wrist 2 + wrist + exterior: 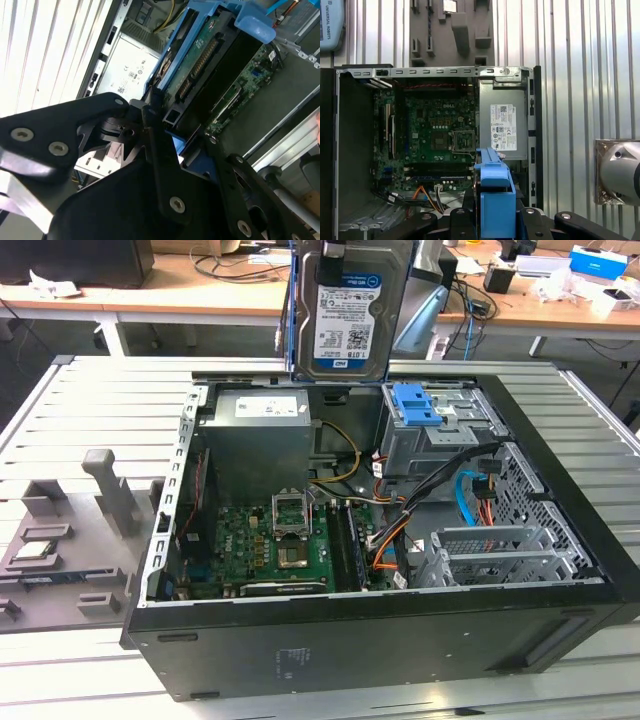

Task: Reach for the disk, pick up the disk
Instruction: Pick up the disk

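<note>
Slatted metal desk (100,410) carries open computer case (400,650), motherboard (270,540) exposed | disk (350,310) held high above case | gripper (495,217) jaws clamped on its blue rails | risk: slick plastic rails could slip, dropping it onto motherboard | orientation: upright, long axis vertical, label facing exterior camera

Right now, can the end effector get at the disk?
Looks like yes: the disk hangs upright above the open case, and in the first wrist view its blue rail sits inside the end effector, apparently gripped. Nothing blocks it.
</note>
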`<state>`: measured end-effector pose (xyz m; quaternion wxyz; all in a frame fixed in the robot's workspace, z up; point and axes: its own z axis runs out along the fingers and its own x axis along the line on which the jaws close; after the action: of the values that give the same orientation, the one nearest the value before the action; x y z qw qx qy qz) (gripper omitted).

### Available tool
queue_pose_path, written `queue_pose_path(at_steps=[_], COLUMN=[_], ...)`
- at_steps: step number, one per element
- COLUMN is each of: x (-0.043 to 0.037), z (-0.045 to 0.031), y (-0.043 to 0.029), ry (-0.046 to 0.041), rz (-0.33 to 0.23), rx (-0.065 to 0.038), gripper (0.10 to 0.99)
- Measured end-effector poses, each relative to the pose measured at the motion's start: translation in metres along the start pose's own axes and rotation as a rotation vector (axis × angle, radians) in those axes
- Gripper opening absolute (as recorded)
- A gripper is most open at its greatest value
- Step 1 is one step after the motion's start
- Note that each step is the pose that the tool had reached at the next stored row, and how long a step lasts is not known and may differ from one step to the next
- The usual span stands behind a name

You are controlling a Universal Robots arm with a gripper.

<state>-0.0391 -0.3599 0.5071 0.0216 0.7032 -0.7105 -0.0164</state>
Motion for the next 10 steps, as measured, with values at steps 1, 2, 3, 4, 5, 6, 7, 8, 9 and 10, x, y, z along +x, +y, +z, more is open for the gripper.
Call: queue_pose_path(at_steps=[1,2,3,4,5,6,7,8,9,10], x=[0.0,0.0,0.0,0.0,0.0,0.0,0.0,-0.0001,-0.0001,-0.0001], z=[0.0,0.0,0.0,0.0,0.0001,0.0007,0.0014,0.0033,0.007,0.0093], y=[0.0,0.0,0.0,-0.0001,-0.0001,-0.0001,-0.0001,-0.0003,-0.0005,-0.0006], ry=[0.0,0.0,0.0,0.0,-0.0001,-0.0004,-0.0001,0.0001,-0.0001,-0.0001], rz=[0.0,0.0,0.0,0.0,0.0,0.0,0.0,0.0,0.0,0.0], rx=[0.0,0.0,0.0,0.0,0.0,0.0,0.0,0.0,-0.001,-0.001], gripper=[0.365,0.365,0.365,0.365,0.365,0.365,0.365,0.365,0.365,0.365])
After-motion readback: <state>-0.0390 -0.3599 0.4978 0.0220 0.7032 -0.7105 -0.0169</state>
